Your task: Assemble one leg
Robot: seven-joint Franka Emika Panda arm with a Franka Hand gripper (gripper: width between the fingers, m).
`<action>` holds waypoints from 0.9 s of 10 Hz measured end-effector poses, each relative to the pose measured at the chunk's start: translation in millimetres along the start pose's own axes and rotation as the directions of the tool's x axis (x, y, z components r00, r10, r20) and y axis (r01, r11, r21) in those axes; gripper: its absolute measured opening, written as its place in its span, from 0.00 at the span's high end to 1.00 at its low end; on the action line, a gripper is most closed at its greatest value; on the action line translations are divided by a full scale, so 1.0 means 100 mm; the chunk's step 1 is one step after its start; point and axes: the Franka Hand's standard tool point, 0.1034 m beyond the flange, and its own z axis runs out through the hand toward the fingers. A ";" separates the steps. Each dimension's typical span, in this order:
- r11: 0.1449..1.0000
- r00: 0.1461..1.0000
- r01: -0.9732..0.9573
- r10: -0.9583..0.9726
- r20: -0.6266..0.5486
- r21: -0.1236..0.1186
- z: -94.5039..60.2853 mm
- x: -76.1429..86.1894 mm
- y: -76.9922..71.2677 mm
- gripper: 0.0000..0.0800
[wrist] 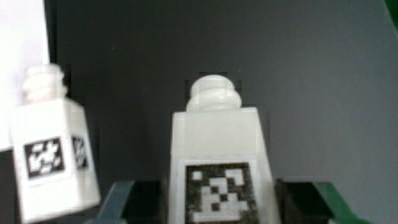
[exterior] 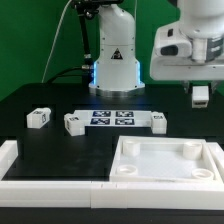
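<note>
- Scanning the exterior view from its left, we first meet a spare leg [exterior: 39,118] lying on the black table [exterior: 60,95], at nine o'clock from the marker board [exterior: 112,118]. A second spare leg [exterior: 75,122] lies just beside that board on the same side.
- At three o'clock from the marker board lies a third spare leg [exterior: 158,121]. At five o'clock, nearer the camera, sits the square tabletop panel [exterior: 165,172], its round corner sockets facing up.
- At one o'clock from the third spare leg, the gripper [exterior: 200,88] hangs above the table, clenched on the held leg [exterior: 201,97], well apart from the panel.
- In the wrist view we see both dark fingers [wrist: 125,205] pressed on the flat sides of the tagged body, with the rounded tip free beyond them.
- We judge the held leg to be stiff, light plastic with smooth faces that could slip or twist.
- We think the flat opposite sides are the right place to hold it, leaving the tip clear for a socket.
</note>
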 end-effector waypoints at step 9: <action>0.983 0.870 0.175 -0.177 -0.461 -0.047 -0.41 0.40 0.14 0.64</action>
